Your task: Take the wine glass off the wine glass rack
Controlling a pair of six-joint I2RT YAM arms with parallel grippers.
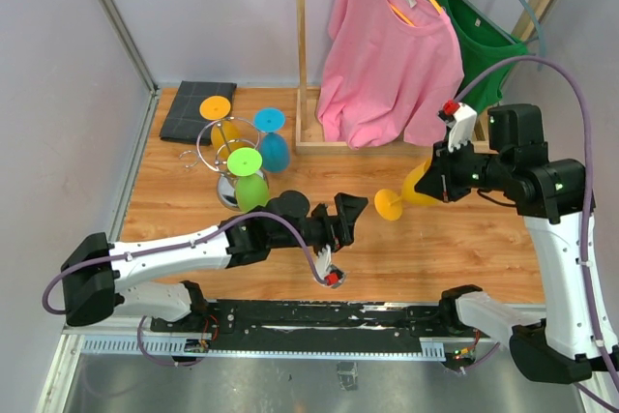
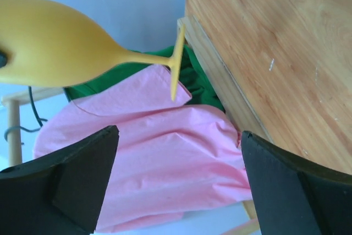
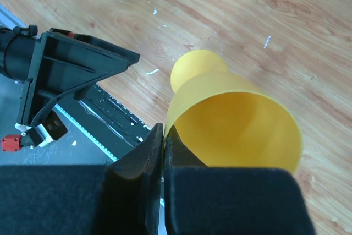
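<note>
Right gripper (image 3: 163, 136) was clamped on the bowl wall of the yellow plastic wine glass (image 3: 236, 119), holding it tilted, well right of the chrome wire rack (image 1: 227, 176) and already off it. Left gripper (image 2: 179, 133) was spread and empty, facing the glass's foot, probably to receive it.

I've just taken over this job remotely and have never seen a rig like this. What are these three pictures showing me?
The overhead picture looks down on two robot arms bolted at the near edge of a wooden table. The other two come from a camera on each wrist; the black shapes in them are that arm's own fingers. The right gripper is pinched shut on the rim of a yellow wine glass, held sideways. The left gripper is open and empty, facing that glass. On the table stands the wine glass rack, with a green glass, a blue glass and an orange glass hanging on it, and a dark cloth behind.
</note>
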